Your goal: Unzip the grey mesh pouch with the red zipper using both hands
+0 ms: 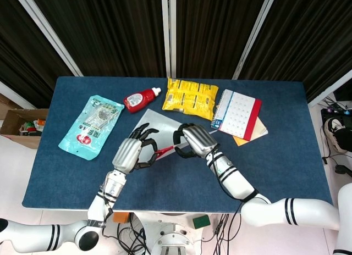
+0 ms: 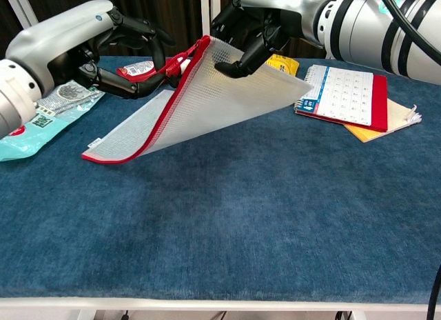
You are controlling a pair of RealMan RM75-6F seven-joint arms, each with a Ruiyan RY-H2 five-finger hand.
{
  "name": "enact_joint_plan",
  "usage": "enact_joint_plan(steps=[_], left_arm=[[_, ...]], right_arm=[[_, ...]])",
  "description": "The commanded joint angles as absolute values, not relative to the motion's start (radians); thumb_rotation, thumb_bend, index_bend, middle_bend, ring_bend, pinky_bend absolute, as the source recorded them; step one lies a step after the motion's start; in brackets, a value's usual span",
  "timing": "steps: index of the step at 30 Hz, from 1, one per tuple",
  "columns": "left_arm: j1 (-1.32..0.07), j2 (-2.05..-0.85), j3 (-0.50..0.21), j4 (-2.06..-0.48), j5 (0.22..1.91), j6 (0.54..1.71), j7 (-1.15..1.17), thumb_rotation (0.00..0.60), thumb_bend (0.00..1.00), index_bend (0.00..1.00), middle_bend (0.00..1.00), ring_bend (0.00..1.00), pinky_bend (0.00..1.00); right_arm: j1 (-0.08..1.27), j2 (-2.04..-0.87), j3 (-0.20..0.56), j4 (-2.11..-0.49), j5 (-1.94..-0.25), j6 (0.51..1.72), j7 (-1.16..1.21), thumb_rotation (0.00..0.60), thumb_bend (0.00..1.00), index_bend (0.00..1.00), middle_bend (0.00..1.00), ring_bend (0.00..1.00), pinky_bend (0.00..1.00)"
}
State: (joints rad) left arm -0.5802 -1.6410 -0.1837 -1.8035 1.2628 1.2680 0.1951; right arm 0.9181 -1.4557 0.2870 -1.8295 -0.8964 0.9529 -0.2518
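The grey mesh pouch (image 2: 220, 92) with its red zipper edge (image 2: 162, 116) is tilted up. Its far left corner lies on the blue table (image 2: 241, 216); the raised corner is in the air. My right hand (image 2: 251, 27) grips that raised corner from the right. My left hand (image 2: 114, 51) reaches in from the left and its fingertips pinch the red zipper pull (image 2: 177, 62) at the same corner. From the head view, the left hand (image 1: 131, 151) and the right hand (image 1: 193, 140) face each other over the red zipper (image 1: 165, 150), hiding part of the pouch (image 1: 157, 122).
A red bottle (image 1: 141, 99), a yellow snack bag (image 1: 190, 98) and a red-and-white calendar notebook (image 1: 237, 114) lie along the far side. A teal packet (image 1: 91, 126) lies at the left. A cardboard box (image 1: 22, 123) stands beyond the table's left edge.
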Motion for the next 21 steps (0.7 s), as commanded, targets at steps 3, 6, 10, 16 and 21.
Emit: enact_joint_plan(steps=[3,6,10,16,21], left_arm=[[-0.579,-1.646,-0.183,-1.803,1.266,1.262,0.196,0.600,0.46,0.62,0.20,0.04,0.12],[-0.580,-1.651,-0.183,-1.801,1.267,1.260,0.203,0.600,0.46,0.62,0.20,0.04,0.12],[-0.580,-1.657,-0.185,-1.798,1.265,1.256,0.210,0.600,0.46,0.62,0.20,0.04,0.12],[-0.579,-1.664,-0.187,-1.796,1.260,1.252,0.223,0.600,0.46,0.62,0.20,0.04,0.12],[-0.579,-1.663,-0.189,-1.807,1.257,1.246,0.226,0.600,0.46,0.62,0.20,0.04,0.12]], right_arm=[[0.906,-1.468,0.290,-1.826,-0.919,0.986,-0.237,0.600,0.48,0.93,0.58,0.26,0.33],[0.898,-1.475,0.291,-1.823,-0.931,1.003,-0.228,0.600,0.48,0.93,0.58,0.26,0.34],[0.887,-1.485,0.292,-1.821,-0.954,1.025,-0.215,0.600,0.48,0.94,0.59,0.27,0.35],[0.871,-1.495,0.295,-1.815,-0.987,1.047,-0.187,0.600,0.48,0.95,0.59,0.27,0.35],[0.858,-1.509,0.296,-1.809,-1.011,1.070,-0.174,0.600,0.48,0.95,0.59,0.27,0.35]])
